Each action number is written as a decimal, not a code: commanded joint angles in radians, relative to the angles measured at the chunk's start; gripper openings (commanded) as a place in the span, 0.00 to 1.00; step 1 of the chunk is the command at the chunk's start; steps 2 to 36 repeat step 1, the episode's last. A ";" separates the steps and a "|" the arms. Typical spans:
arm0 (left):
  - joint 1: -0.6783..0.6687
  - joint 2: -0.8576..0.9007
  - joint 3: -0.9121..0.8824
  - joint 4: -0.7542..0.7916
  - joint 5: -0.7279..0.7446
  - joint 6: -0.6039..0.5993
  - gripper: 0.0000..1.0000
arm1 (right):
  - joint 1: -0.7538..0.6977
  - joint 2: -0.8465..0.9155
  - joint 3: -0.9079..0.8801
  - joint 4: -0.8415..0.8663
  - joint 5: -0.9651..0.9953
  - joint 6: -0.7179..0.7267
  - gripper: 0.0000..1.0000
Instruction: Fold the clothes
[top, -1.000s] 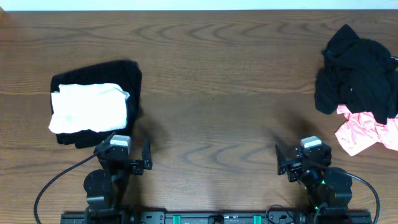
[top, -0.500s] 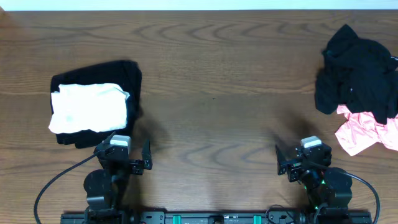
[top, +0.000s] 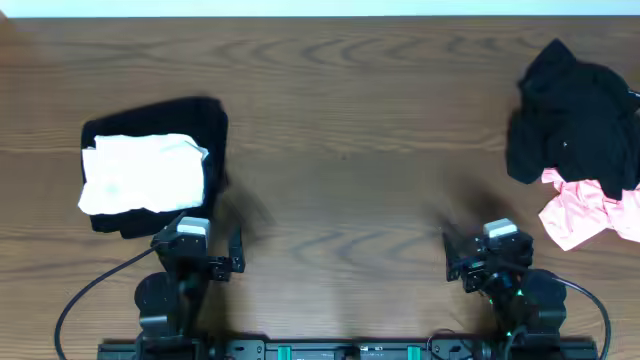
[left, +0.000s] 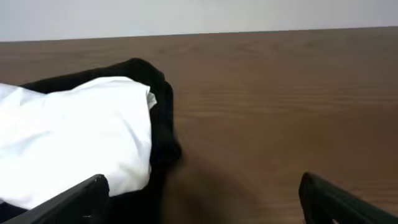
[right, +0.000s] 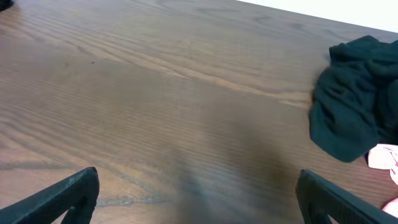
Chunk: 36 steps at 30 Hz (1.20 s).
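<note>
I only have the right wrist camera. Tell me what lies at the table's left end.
Observer: A folded white fabric garment rests on a folded black fabric garment.
Operator: Report the left gripper.
Observer: The left gripper is at that stack's near edge, jaws open, holding nothing.

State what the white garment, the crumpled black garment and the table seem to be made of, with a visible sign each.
White garment: soft matte fabric; rounded folds. Crumpled black garment: limp matte cloth; deep creases. Table: wood or wood-look laminate; grain lines.
</note>
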 joint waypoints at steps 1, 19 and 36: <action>-0.006 -0.007 -0.023 0.002 0.013 -0.016 0.98 | -0.005 -0.006 -0.003 0.002 0.003 0.015 0.99; -0.006 -0.007 -0.023 0.002 0.013 -0.016 0.98 | -0.005 -0.006 -0.003 0.002 0.003 0.015 0.99; -0.006 -0.007 -0.023 0.002 0.013 -0.016 0.98 | -0.005 -0.006 -0.003 0.002 0.003 0.015 0.99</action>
